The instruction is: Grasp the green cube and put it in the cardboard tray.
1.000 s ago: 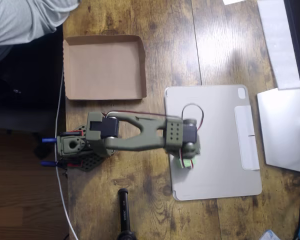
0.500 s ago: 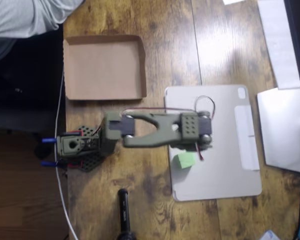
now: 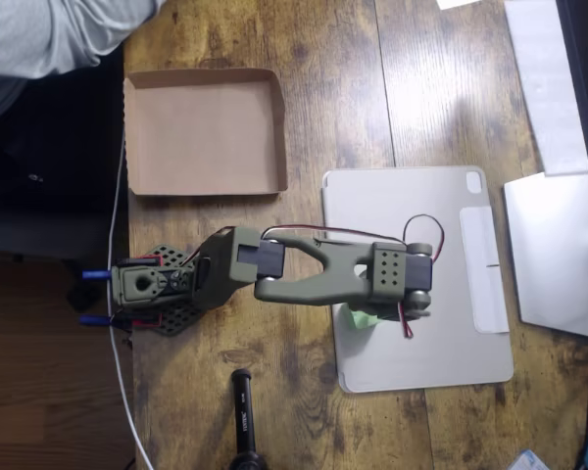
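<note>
Gripper (image 3: 397,315) hangs right over the green cube (image 3: 361,318) on the grey tablet case (image 3: 421,211); jaws hidden, opening unclear. The cube peeks out just left of it, cardboard tray (image 3: 204,132) well up-left.

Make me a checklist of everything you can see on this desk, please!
Surface: brown wooden table.
Job's things: green cube on the pale grey tablet case, partly under the arm; cardboard tray holds nothing.
Clutter: black cylinder at the bottom edge; white papers.
Grippers: gripper over the cube, jaws hidden.
Cables: red and black wires on the arm; white cable.
Surroundings: a person's grey sleeve.
</note>
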Available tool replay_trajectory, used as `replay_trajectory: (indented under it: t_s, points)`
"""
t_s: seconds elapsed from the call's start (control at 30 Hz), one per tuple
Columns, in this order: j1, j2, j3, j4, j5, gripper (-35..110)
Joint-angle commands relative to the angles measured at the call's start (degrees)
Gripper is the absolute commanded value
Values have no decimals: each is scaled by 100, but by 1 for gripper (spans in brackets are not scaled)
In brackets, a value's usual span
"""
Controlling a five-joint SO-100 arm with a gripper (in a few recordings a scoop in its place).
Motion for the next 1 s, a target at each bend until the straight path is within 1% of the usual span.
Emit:
replay_trajectory:
  t_s: [0.0,0.13,0.2,0.33,0.57,0.73,0.97]
  points:
    - [141,325,290,44,-255,19]
    - [97,457,615,-97,-334,26]
    - [97,589,756,-255,-343,27]
    - [79,932,1143,-633,-264,35]
    - [9,1310,1907,-1204,-334,34]
    - [18,1354,2531,-1802,-360,34]
    - [-70,1081,2268,-1863,-308,31]
